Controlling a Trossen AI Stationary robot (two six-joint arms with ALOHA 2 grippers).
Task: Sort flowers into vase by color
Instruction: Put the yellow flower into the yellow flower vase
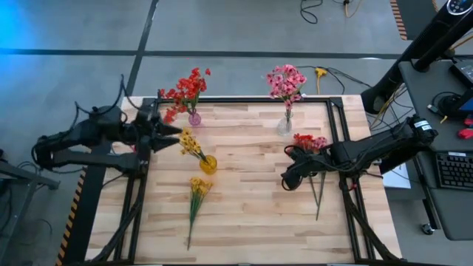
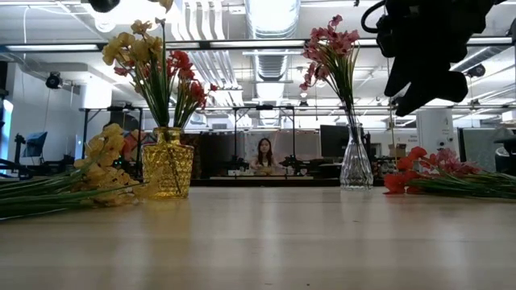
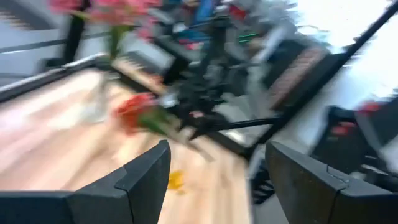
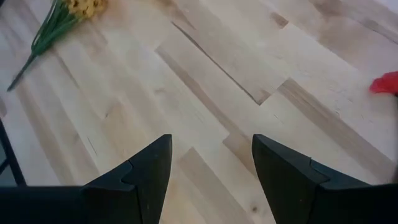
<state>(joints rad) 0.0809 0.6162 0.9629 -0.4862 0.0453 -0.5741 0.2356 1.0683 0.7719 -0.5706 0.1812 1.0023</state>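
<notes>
Table: pale butcher-block wooden table in a black frame; only the high view shows it whole, with both arms.
Left arm: dark left gripper reaches in over the left edge, just beside the yellow vase's blossoms; its wrist view shows the two fingers spread wide with nothing between them.
Right arm: dark right gripper hangs above bare boards near the right side; its fingers stand apart and hold nothing. The low view shows it only as a dark mass high above the tabletop.
Loose red and pink sprigs: red and pink flowers on thin green stems lie flat beside the right gripper, long axis running front to back, blossoms toward the far edge, stems toward the near edge. The low view shows them lying low at the right.
Loose yellow sprig: yellow flower sprig lies flat near the middle front, blossoms toward the far side, green stem trailing to the near edge.
Yellow vase: amber glass vase holds yellow blossoms; upright in the low view, a thing the overhead view cannot settle.
Pink-tinted vase: small pink-tinted glass vase at the far left holds red blossoms.
Clear vase: clear glass vase at the far edge holds pink blossoms, upright in the low view.
Background: a person sits far off, seen only in the low view.
</notes>
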